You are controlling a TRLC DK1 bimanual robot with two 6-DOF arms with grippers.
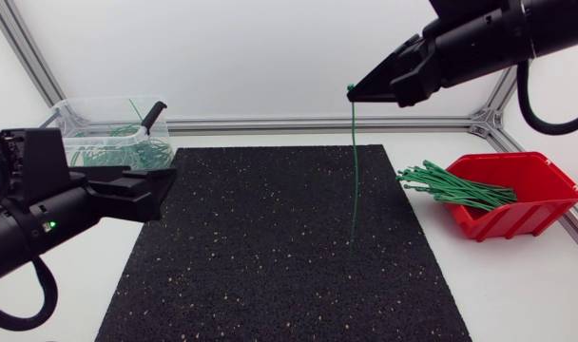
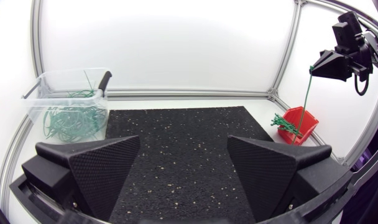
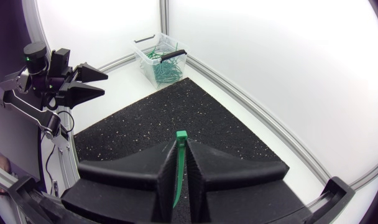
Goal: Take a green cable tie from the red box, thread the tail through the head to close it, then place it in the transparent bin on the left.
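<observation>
While the right tool [image 1: 356, 92] pinches a single green cable tie [image 1: 354, 171] by its head end, the head view shows the strap hanging straight down. Its tail tip is high above the black mat [image 1: 270, 275], well apart from the red box [image 1: 536, 185] and the bundle of ties [image 1: 455, 186] in it. With only that top pinch the long tail is free to swing, which I judge would make it hard to catch. The left tool [image 1: 156, 190] sits near the transparent bin [image 1: 80, 119] on the counter, well apart from the tie.

From the left wrist view, the left tool's fingers [image 2: 96, 168] stand wide apart with nothing between them. A hurried closure on so thin a strap could miss it or knock it sideways.

From the right wrist view, both fingers of the right tool press the tie from two sides, its head poking just past the tips. So little of the head is exposed that threading may be blocked, and a pull from the other arm might slide the tie out.
</observation>
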